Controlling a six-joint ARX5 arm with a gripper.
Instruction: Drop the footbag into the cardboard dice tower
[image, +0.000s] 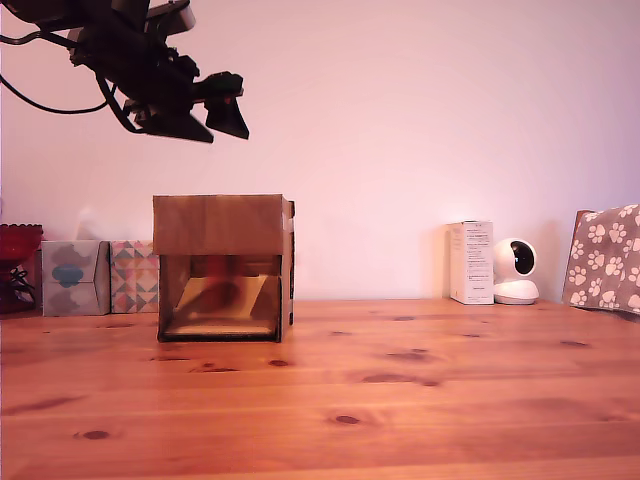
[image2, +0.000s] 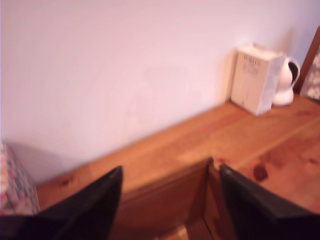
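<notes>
So the gripper (image: 205, 118) is up in the air, hanging above the cardboard dice tower (image: 222, 266) and a bit toward the exterior view's left of its middle. From the wrist view the two black fingers (image2: 90, 210) are spread wide apart with nothing between them, just the top edge of the brown box (image2: 170, 200) and the wooden table (image2: 260, 145) showing through the gap. Black cables trail off the arm toward the top corner on the exterior view's left.

The footbag (image: 222, 293) looks to be inside the tower: through the front opening there's a reddish, dark blob sitting on the sloped cardboard ramp, about halfway down. It's shadowy in there so I can't make out the panels properly, but it's clearly inside the box and not in the gripper.

The tower itself stands upright on the table, front opening facing the exterior camera, with a dark tray at the bottom.

Just beside it on the exterior view's left are two small patterned boxes (image: 100, 276) against the wall, one with a teal shape, one with coloured triangles. Something red (image: 18, 245) sits at the far left edge, cut off.

Well off to the exterior view's right there's a tall white carton (image: 471, 262), with a small white round camera (image: 516, 271) touching or nearly touching it, and a paw-print fabric thing (image: 605, 258) at the edge.
</notes>
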